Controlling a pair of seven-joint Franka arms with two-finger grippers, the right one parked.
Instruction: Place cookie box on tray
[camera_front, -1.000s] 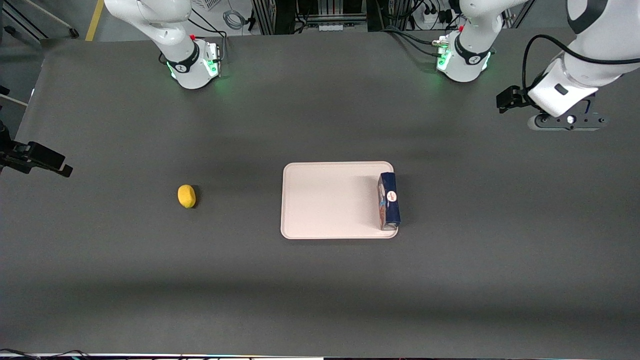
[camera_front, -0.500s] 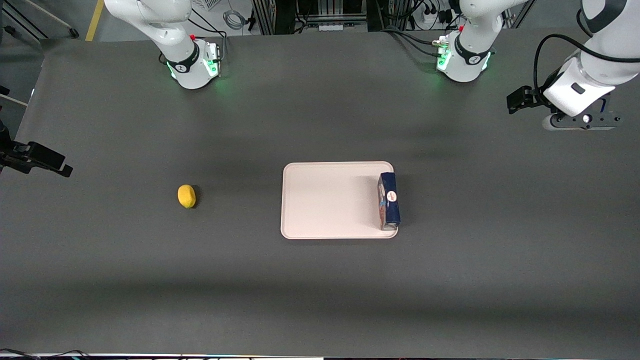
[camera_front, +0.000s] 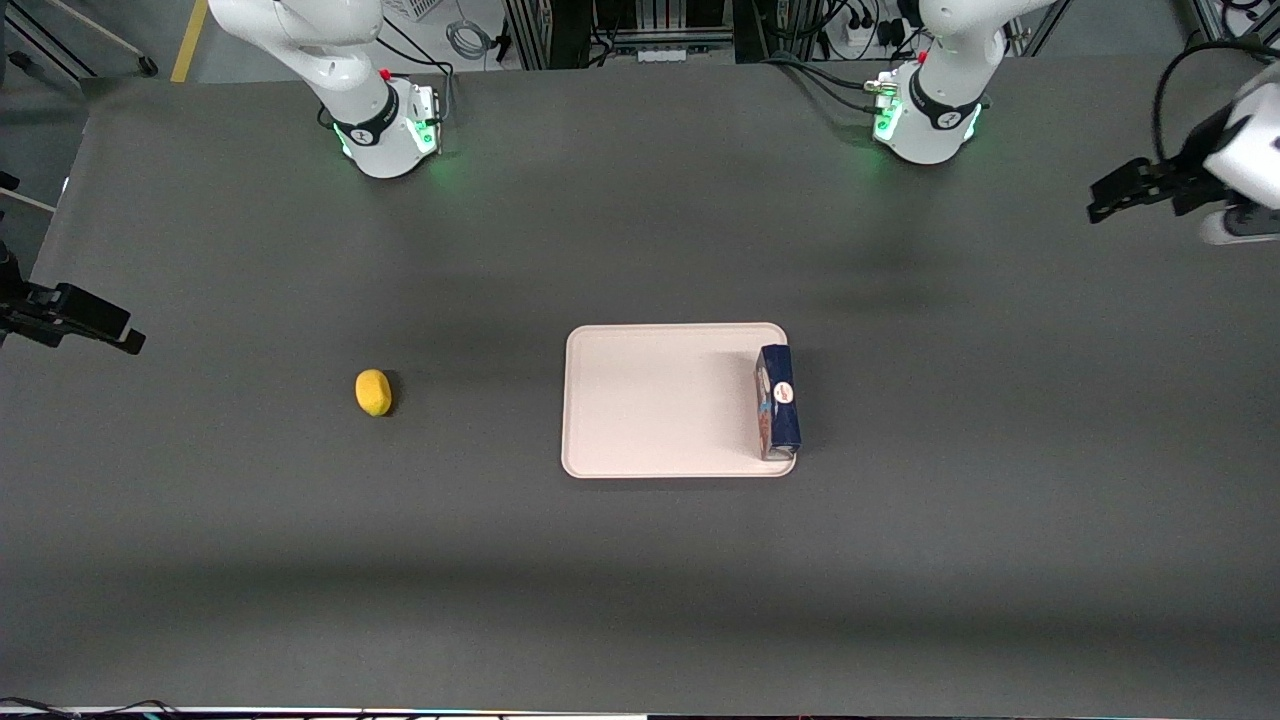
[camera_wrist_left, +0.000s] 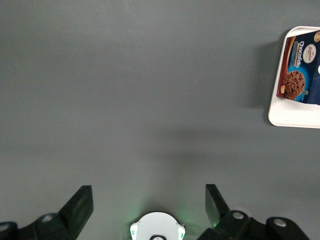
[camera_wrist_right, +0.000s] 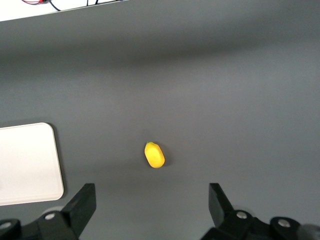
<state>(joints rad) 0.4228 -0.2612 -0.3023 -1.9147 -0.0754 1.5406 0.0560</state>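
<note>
The dark blue cookie box (camera_front: 778, 402) stands on its long edge on the pale pink-white tray (camera_front: 650, 400), at the tray's end toward the working arm. It also shows in the left wrist view (camera_wrist_left: 300, 67), on the tray's corner (camera_wrist_left: 289, 113), cookie picture facing sideways. My left gripper (camera_front: 1240, 226) is far off at the working arm's end of the table, high above the mat and partly cut off by the picture edge. In the left wrist view the gripper (camera_wrist_left: 148, 201) is open and empty, fingers wide apart over bare mat.
A small yellow lemon-like object (camera_front: 373, 392) lies on the mat toward the parked arm's end, apart from the tray; it also shows in the right wrist view (camera_wrist_right: 154, 155). The working arm's base (camera_front: 925, 120) glows green, farther from the front camera than the tray.
My left gripper has moved away from the tray, sideways toward the working arm's end of the table. The cookie box, tray and lemon have not moved.
</note>
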